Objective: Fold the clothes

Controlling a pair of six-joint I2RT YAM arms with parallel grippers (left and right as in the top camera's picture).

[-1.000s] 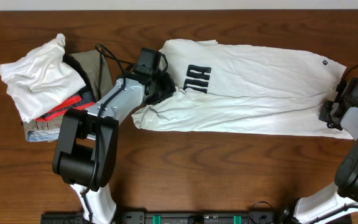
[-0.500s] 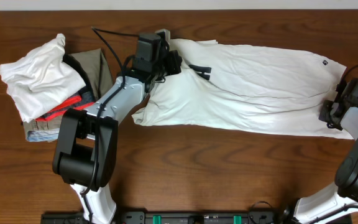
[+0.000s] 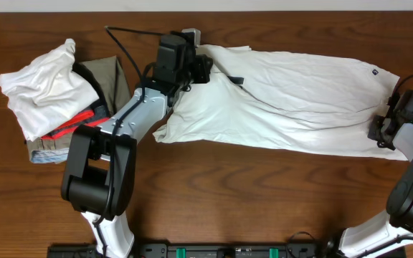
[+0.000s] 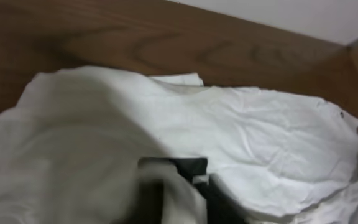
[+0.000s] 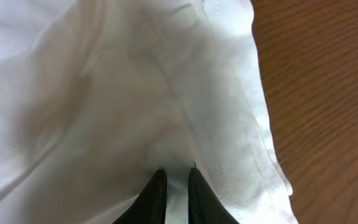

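A white T-shirt with black lettering (image 3: 292, 100) lies stretched across the table's far half. My left gripper (image 3: 201, 70) is opening on a fold of the shirt at its left end and letting go of it near the far edge; the left wrist view shows white cloth (image 4: 185, 130) draped over blurred dark fingers (image 4: 179, 193). My right gripper (image 3: 380, 131) rests part open on the shirt near its right edge; the right wrist view shows the fingers (image 5: 176, 186) apart on the white cloth (image 5: 117, 93).
A pile of other clothes (image 3: 56, 97), white, khaki and red, sits at the left. Bare wooden table (image 3: 264, 193) spans the near half. The table's far edge (image 3: 300, 8) lies just beyond the shirt.
My left gripper has carried the shirt's left part up toward the far edge, folding it over so most of the black lettering is hidden. The right arm has not moved.
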